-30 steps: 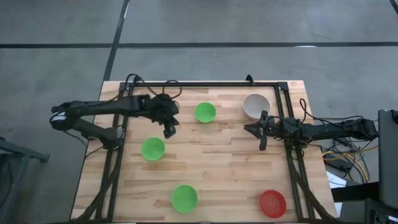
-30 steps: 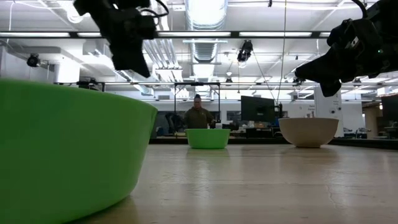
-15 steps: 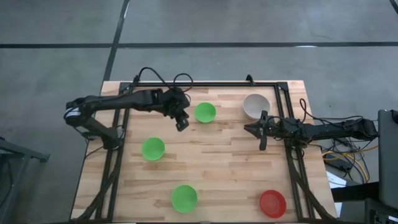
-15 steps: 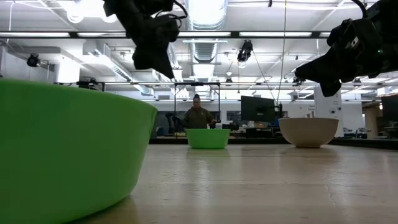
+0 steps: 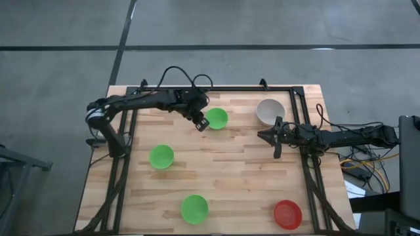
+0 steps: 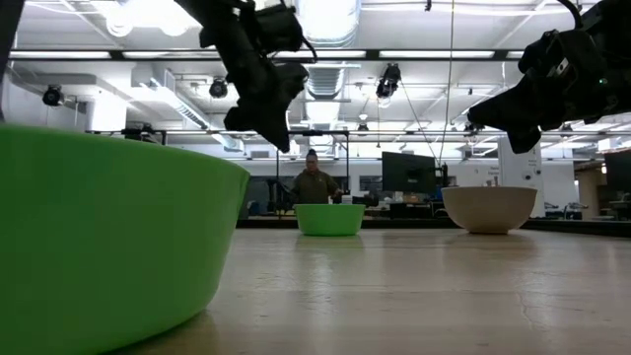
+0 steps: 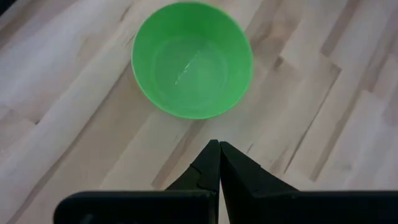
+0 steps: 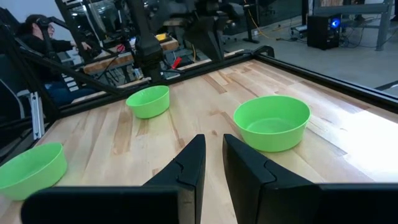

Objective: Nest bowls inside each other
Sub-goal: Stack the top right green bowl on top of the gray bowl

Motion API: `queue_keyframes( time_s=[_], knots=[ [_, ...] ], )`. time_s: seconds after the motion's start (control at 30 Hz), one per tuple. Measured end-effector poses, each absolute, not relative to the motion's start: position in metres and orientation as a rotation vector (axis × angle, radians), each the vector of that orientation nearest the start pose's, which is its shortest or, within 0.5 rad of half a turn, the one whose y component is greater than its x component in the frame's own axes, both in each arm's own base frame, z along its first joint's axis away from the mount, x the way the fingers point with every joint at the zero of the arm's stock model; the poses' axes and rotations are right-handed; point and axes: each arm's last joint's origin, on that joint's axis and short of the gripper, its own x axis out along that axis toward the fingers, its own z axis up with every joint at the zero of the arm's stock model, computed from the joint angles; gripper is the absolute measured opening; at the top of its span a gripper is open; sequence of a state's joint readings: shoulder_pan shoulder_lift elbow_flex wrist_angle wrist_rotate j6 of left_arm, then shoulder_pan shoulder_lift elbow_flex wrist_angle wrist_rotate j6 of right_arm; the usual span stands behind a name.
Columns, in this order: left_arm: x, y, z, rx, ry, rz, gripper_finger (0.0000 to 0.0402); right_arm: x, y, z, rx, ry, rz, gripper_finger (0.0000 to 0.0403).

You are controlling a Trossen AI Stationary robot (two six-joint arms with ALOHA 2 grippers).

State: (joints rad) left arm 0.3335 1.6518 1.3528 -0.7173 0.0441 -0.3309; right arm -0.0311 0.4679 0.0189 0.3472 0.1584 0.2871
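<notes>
Five bowls rest on their bases on the wooden table. A green bowl (image 5: pixel 216 118) (image 7: pixel 191 59) stands at the far middle. My left gripper (image 5: pixel 201 124) (image 7: pixel 219 145) hangs shut just left of it, above the table and pointing steeply down, holding nothing. Two more green bowls (image 5: pixel 161 157) (image 5: pixel 194 208) stand toward the left and the near edge. A pale bowl (image 5: pixel 270 111) is at the far right and a red bowl (image 5: pixel 287 214) at the near right. My right gripper (image 5: pixel 270 136) (image 8: pixel 213 142) waits level beside the pale bowl, slightly open and empty.
A black frame (image 5: pixel 298 92) runs along the table's far edge and down both sides. Bare wood (image 5: pixel 230 170) lies between the bowls in the middle. In the low view a person (image 6: pixel 314 182) sits in the room beyond the table.
My left gripper has travelled toward the table's right and slightly toward the far edge, from between the left and far green bowls to just beside the far green bowl, rolling a little and staying shut. No bowl has moved.
</notes>
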Motion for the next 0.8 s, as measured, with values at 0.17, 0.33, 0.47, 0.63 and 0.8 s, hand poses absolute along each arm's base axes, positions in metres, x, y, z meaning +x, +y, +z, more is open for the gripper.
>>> queue_keyframes(
  time_s=[0.17,0.33,0.47,0.63,0.8],
  knots=[
    [0.335,0.118,0.273,-0.501,0.931,0.442,0.0010,0.127,-0.009,0.160,0.279,0.074,-0.202,0.0054],
    [0.345,0.121,0.275,-0.511,0.901,0.413,0.0010,0.127,-0.009,0.160,0.279,0.074,-0.202,0.0054],
    [0.345,0.121,0.273,-0.523,0.902,0.420,0.0010,0.127,-0.009,0.160,0.279,0.074,-0.202,0.0054],
    [0.345,0.121,0.269,-0.540,0.901,0.431,0.0010,0.127,-0.009,0.160,0.279,0.074,-0.202,0.0054],
    [0.345,0.121,0.270,-0.552,0.891,0.437,0.0010,0.127,-0.009,0.160,0.279,0.074,-0.202,0.0054]
  ],
)
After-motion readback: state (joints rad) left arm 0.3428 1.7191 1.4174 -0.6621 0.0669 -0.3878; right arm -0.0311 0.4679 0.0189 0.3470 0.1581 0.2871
